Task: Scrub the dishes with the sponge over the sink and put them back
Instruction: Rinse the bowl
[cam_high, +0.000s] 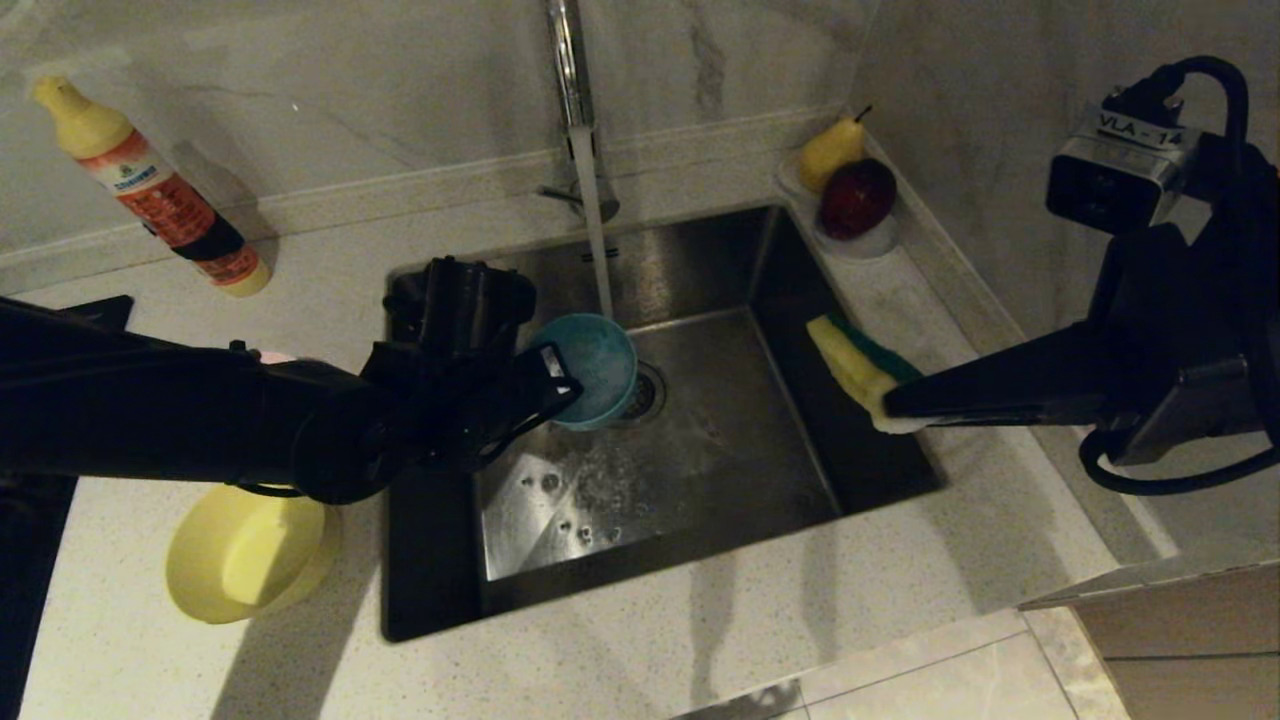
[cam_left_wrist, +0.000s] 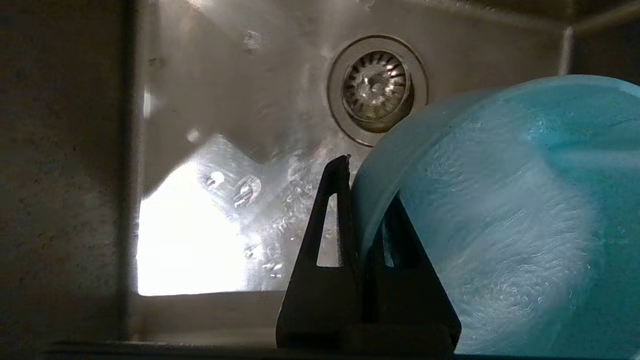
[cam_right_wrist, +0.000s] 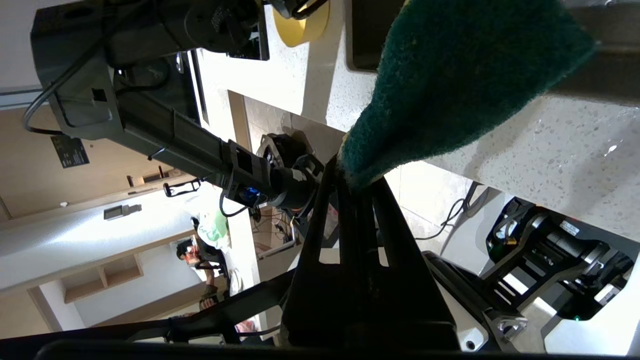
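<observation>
My left gripper (cam_high: 560, 385) is shut on the rim of the light blue bowl (cam_high: 598, 368), holding it tilted over the sink (cam_high: 700, 470) near the drain (cam_high: 645, 395). Water from the tap (cam_high: 570, 70) runs into it. In the left wrist view one finger lies outside the blue bowl (cam_left_wrist: 500, 215) and one inside, at the left gripper (cam_left_wrist: 357, 185). My right gripper (cam_high: 895, 405) is shut on the sponge (cam_high: 860, 368) above the sink's right edge; its green side shows at the top of the right wrist view (cam_right_wrist: 465, 75). The yellow bowl (cam_high: 250, 550) sits on the counter left of the sink. A sliver of the pink bowl (cam_high: 272, 356) shows behind my left arm.
A detergent bottle (cam_high: 150, 190) stands at the back left against the wall. A small white dish (cam_high: 880, 240) with a pear and an apple sits at the sink's back right corner. The black stove top (cam_high: 60, 310) lies at the far left.
</observation>
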